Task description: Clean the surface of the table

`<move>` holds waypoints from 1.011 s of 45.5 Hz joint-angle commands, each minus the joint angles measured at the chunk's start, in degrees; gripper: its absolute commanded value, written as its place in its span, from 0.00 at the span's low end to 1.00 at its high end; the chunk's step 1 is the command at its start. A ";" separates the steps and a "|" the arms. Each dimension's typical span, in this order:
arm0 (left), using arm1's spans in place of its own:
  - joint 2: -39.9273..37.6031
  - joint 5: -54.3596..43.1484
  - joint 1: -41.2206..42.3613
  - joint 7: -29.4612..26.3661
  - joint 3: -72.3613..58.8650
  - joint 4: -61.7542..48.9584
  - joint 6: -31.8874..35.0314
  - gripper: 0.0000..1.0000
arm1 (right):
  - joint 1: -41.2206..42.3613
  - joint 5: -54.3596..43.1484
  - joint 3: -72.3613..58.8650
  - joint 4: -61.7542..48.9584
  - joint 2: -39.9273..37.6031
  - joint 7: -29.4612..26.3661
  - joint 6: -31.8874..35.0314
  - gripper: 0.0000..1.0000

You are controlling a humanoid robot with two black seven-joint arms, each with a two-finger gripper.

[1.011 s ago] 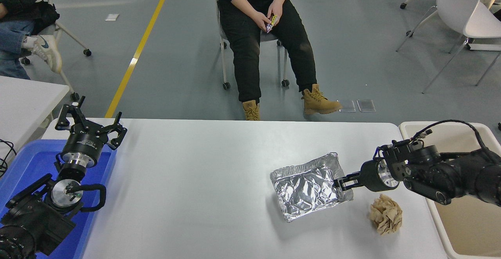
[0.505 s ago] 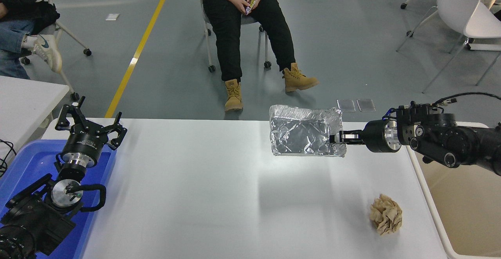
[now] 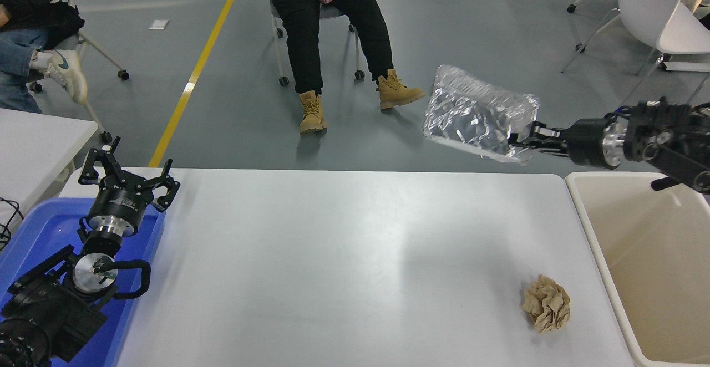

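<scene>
The table surface [image 3: 333, 267] is a wide white top with rounded corners. A crumpled brown paper ball [image 3: 546, 303] lies on it near the front right. My right gripper [image 3: 521, 137] is shut on the edge of a crinkled silvery bag [image 3: 477, 115], holding it high in the air beyond the table's far right edge, tilted. My left gripper [image 3: 127, 176] is parked at the lower left over a blue bin [image 3: 33, 228], its fingers spread open and empty.
A beige plastic bin [image 3: 649, 267] stands against the table's right end. A person sits on a wheeled chair [image 3: 333, 18] past the far edge. A smaller white table [image 3: 33, 145] is at the left; a white chair [image 3: 660, 18] is at the top right.
My right gripper has lifted the silvery bag off the table and carried it up and to the right. The seated person has rolled back and left. The left arm has not moved.
</scene>
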 commanded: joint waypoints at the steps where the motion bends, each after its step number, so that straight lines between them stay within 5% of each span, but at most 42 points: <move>1: 0.00 0.02 0.00 0.00 -0.01 -0.04 0.00 1.00 | -3.77 7.17 0.52 -14.97 -1.18 0.01 4.35 0.00; 28: 0.00 0.02 0.00 0.00 -0.01 -0.04 0.00 1.00 | -15.29 13.07 2.54 -32.82 -3.38 -4.64 4.62 0.00; 46: 0.00 0.02 0.00 0.00 0.08 0.05 0.00 1.00 | -19.07 13.59 4.04 -33.09 -4.35 -16.24 0.57 0.00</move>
